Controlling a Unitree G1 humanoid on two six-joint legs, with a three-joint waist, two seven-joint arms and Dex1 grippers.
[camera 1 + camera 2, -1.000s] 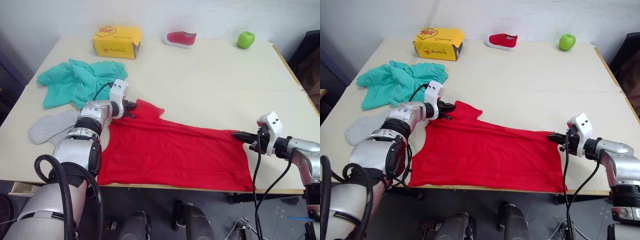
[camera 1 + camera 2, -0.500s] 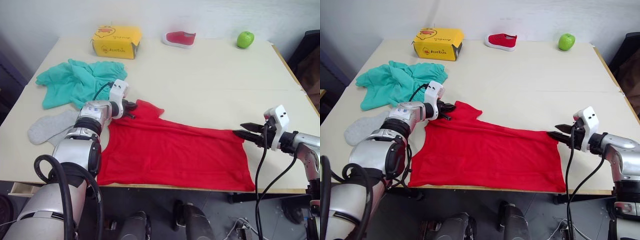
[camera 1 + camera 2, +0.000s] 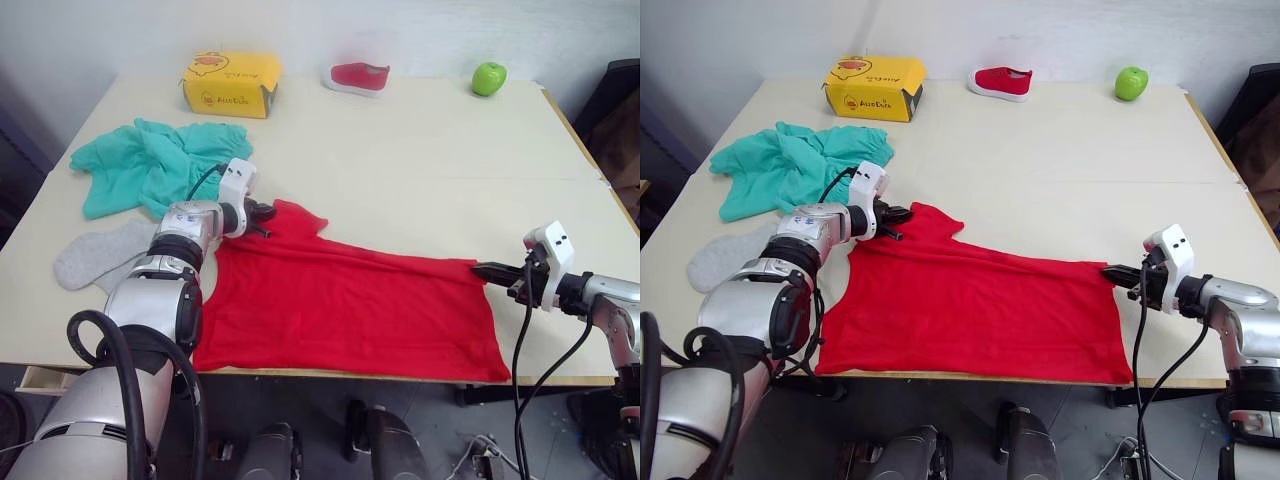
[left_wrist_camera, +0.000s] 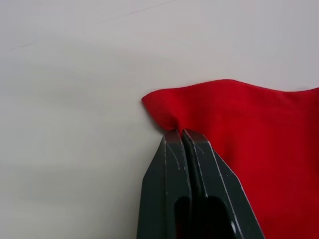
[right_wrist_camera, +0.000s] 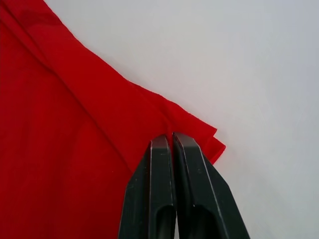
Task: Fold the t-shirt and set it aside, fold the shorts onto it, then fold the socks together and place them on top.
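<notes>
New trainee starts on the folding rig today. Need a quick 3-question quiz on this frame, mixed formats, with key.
1. True or false: both grippers are shut on cloth of the t-shirt.
2. Multiple choice: what lies between the shorts and the table's near edge, on the robot's left? A) the green apple B) the socks C) the yellow box
3. Fill in: the red shoe sits at the table's far edge between the yellow box and the ______.

Key:
1. True. The left gripper pinches a corner at the shirt's left end, the right gripper a corner at its right end.
2. B, the socks.
3. green apple.
</notes>
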